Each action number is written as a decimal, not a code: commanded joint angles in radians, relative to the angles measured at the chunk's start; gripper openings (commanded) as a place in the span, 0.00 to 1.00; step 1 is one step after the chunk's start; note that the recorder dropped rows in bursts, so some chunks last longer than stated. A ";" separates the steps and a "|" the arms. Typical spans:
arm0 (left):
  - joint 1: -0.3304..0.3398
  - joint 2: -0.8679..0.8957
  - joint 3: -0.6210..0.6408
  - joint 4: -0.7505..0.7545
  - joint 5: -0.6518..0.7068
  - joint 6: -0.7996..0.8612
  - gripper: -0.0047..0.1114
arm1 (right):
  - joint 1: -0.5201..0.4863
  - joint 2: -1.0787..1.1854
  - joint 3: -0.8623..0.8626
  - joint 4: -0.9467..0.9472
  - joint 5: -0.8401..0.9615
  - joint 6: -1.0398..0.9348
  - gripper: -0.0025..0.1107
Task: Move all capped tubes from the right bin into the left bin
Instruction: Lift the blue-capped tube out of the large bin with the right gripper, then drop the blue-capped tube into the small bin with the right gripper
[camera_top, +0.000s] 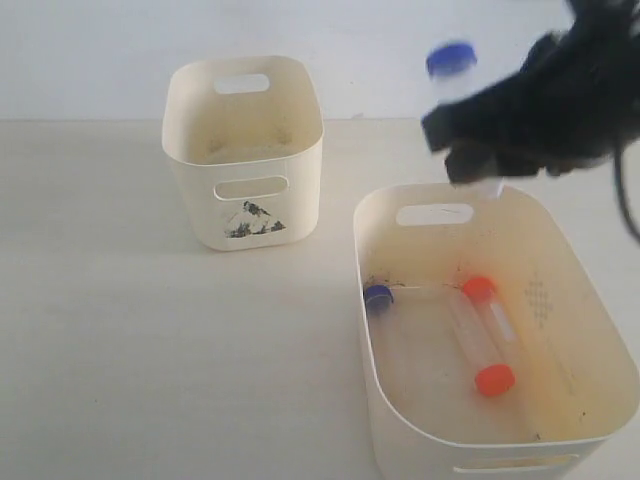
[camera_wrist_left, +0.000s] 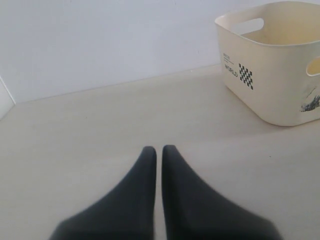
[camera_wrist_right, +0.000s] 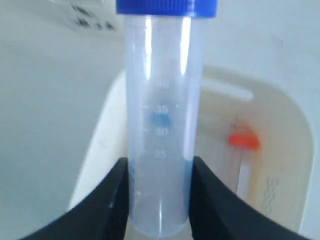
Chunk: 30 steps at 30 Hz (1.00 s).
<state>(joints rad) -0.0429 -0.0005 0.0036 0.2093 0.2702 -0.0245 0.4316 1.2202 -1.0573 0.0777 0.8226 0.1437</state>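
Blurred right tool (camera_top: 462, 140) grips a blue-capped tube (camera_top: 450, 60), hiding its lower half

Right arm (camera_top: 590, 80): comes in from upper right of exterior view, raised, dark, motion-blurred. Dark cable (camera_top: 626, 205) hangs off it.
Right gripper (camera_top: 458, 140): 2 black fingers (camera_wrist_right: 107, 205) clamped on lower end of blue-capped tube (camera_wrist_right: 160, 100), 1 finger per side, cap end up and well clear of fingertips.
Left gripper (camera_wrist_left: 159, 150): 2 black fingers (camera_wrist_left: 142, 185) side by side, tips almost touching, thin slit between them, empty, pointing straight ahead.
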 joint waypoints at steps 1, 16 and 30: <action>-0.001 0.000 -0.004 -0.004 -0.009 -0.013 0.08 | -0.002 -0.156 -0.061 0.007 -0.085 -0.075 0.02; -0.001 0.000 -0.004 -0.004 -0.009 -0.013 0.08 | -0.002 -0.245 -0.049 0.243 -0.398 -0.354 0.02; -0.001 0.000 -0.004 -0.004 -0.009 -0.013 0.08 | 0.116 0.313 -0.105 0.420 -0.912 -0.525 0.02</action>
<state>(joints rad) -0.0429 -0.0005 0.0036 0.2093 0.2702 -0.0245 0.4964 1.3939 -1.1256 0.5058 0.0122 -0.3362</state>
